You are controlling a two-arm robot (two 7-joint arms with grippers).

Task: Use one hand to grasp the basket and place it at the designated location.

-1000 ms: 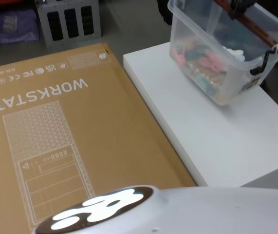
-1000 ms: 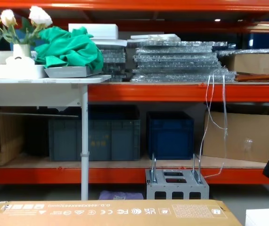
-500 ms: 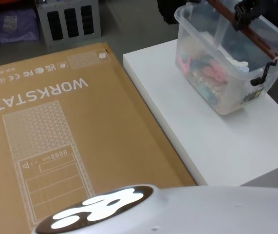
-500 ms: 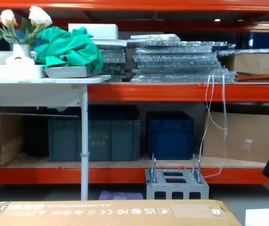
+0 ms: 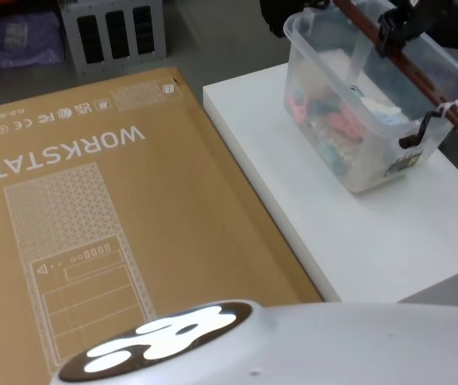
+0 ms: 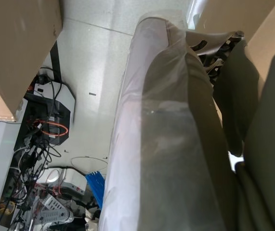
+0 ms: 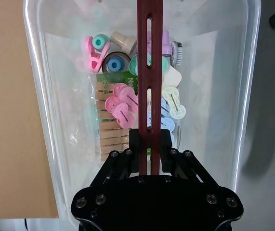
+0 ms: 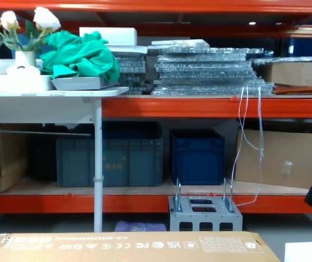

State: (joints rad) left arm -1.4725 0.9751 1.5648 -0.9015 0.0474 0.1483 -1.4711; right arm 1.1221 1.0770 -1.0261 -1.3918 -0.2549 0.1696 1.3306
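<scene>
Upper right of the head view, the basket [image 5: 373, 104] rests on the white surface [image 5: 357, 224], its red handle [image 7: 150, 72] clenched by the right gripper [image 7: 149, 144].

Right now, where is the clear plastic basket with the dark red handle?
In the head view, the clear plastic basket is on the robot's right, at the far end of the white table, its dark red handle held by the right gripper.

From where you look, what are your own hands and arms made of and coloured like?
My right gripper is matte black, with angled linkage bars fastened by small round bolts onto a rounded black base. My left arm is a bulky pale grey tube wrapped in clear plastic film.
</scene>
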